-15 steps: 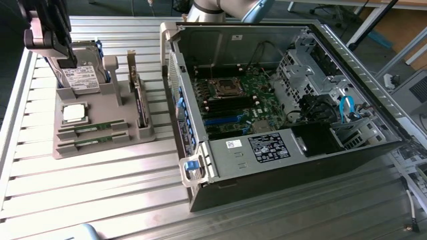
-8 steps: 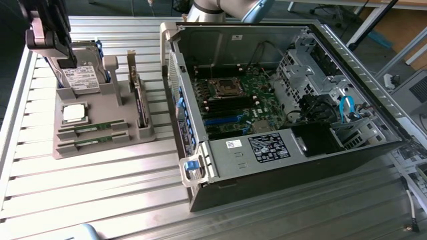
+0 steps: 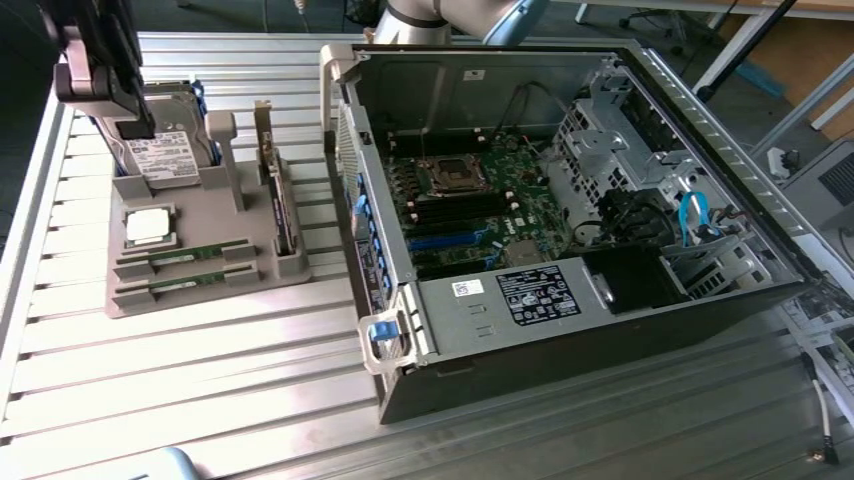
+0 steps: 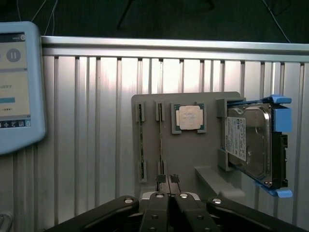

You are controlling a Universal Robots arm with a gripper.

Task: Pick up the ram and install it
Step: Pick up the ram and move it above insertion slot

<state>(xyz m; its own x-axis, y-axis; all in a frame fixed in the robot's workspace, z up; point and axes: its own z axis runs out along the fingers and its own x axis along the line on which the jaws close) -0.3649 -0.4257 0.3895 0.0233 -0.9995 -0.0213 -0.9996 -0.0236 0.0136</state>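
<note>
Two thin green ram sticks (image 3: 180,255) (image 3: 180,284) lie side by side in slots of the grey holder tray (image 3: 200,215), at the exterior view's left. The wrist view shows them as two narrow strips (image 4: 141,145) (image 4: 161,140). My gripper (image 3: 134,128) hangs well above the tray's near end, by the ram sticks. Its fingers (image 4: 167,180) are shut together with nothing between them. In the wrist view the fingertips (image 4: 161,180) sit close to the end of one ram stick.
The tray also holds a square silver processor (image 3: 150,227) and an upright expansion card (image 3: 276,205). The open computer case (image 3: 574,220) lies beside the tray, its motherboard memory slots (image 3: 461,212) exposed. A tablet (image 4: 14,82) lies in front of the tray on the slatted metal table.
</note>
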